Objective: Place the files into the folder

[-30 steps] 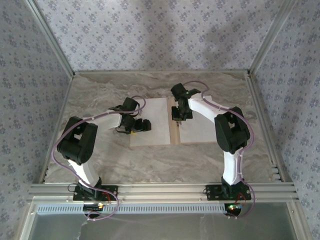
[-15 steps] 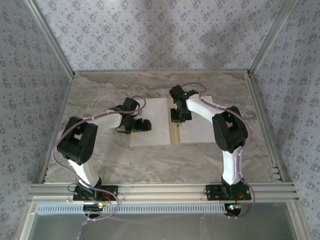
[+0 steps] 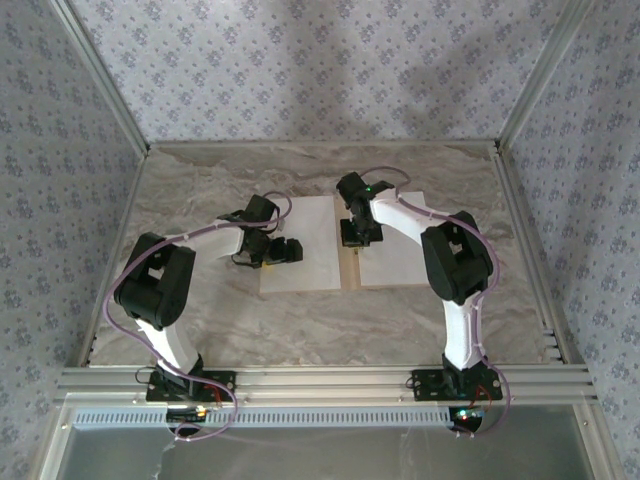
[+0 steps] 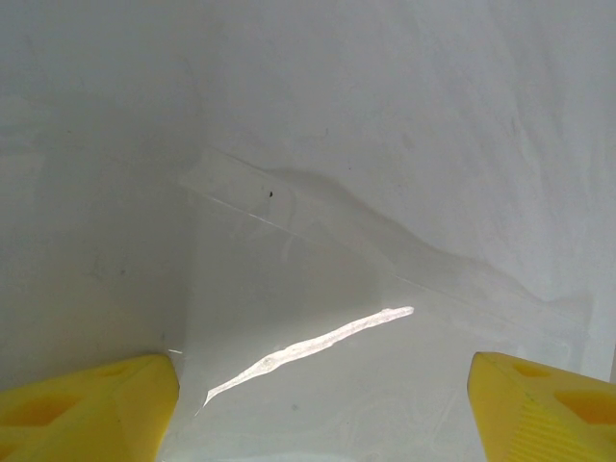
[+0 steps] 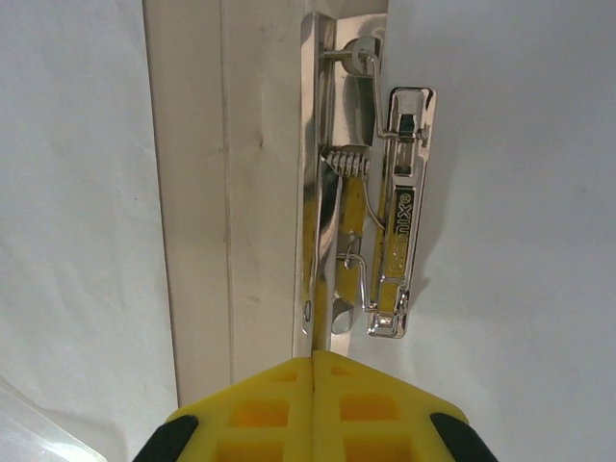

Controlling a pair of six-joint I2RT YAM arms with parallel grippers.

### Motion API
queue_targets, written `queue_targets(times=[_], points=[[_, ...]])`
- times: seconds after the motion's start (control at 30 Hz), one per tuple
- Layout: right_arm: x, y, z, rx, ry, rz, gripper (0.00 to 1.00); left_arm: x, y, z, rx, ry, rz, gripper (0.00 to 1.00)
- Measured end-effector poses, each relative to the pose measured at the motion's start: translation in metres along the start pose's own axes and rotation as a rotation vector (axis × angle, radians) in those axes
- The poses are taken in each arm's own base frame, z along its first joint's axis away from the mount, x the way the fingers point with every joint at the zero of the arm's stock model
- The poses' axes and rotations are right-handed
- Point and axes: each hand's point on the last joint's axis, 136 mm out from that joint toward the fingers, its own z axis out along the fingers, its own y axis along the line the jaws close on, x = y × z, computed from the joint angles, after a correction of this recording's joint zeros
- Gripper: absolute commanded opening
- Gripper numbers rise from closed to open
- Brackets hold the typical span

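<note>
Now the flat tan-brown cardboard folder (image 3: 348, 272) lies open in the middle of the marbled grey tabletop (image 3: 200, 190). The two thin white paper sheets, the files (image 3: 312, 215), lie one on each leaf, so only the centre strip of card shows between them. The left tool (image 3: 285, 250) hovers low over the left sheet (image 4: 385, 115), its yellow fingers (image 4: 87, 404) spread wide with nothing between them. The right tool (image 5: 313, 409) has its jaws pressed fully together, empty. It points at the small shiny metal spring clip (image 5: 385, 221), which sits beside the crease (image 5: 231, 192) at the inner edge of the right sheet (image 5: 520, 192). Its tips are just short of the clip's near end. Whether the clip already clamps that sheet I cannot tell.

In my judgement the sheets are placed and the step in hand is securing them at the clip. The next move calls for a careful push of the closed tips on the clip's lever, without dragging the right sheet askew. After that, one leaf can be folded over.
</note>
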Motion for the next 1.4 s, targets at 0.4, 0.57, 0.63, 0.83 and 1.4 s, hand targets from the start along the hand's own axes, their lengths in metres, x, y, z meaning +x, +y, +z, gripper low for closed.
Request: queue_targets(times=[0.4,0.57,0.63,0.83,1.4], points=[[0.0002,-0.0012,0.0027,0.033,0.006,-0.009,0.04,0.0001,0.0002,0.0002,-0.001,0.0,0.0,0.81],[0.0005,-0.0012,0.0034,0.052,0.005,-0.017,0.04,0.0001,0.0002,0.0002,-0.001,0.0,0.0,0.81],[0.0002,-0.0016,0.003,0.065,0.003,-0.021,0.04,0.0001,0.0001,0.0002,0.0,0.001,0.0,0.81],[0.001,-0.0055,0.0038,0.112,0.001,-0.033,0.03,0.0001,0.0,0.0002,0.0,0.001,0.0,0.81],[0.0023,-0.0088,0.0072,0.138,0.004,-0.037,0.01,0.0002,-0.0018,0.0016,0.001,0.003,0.005,0.81]])
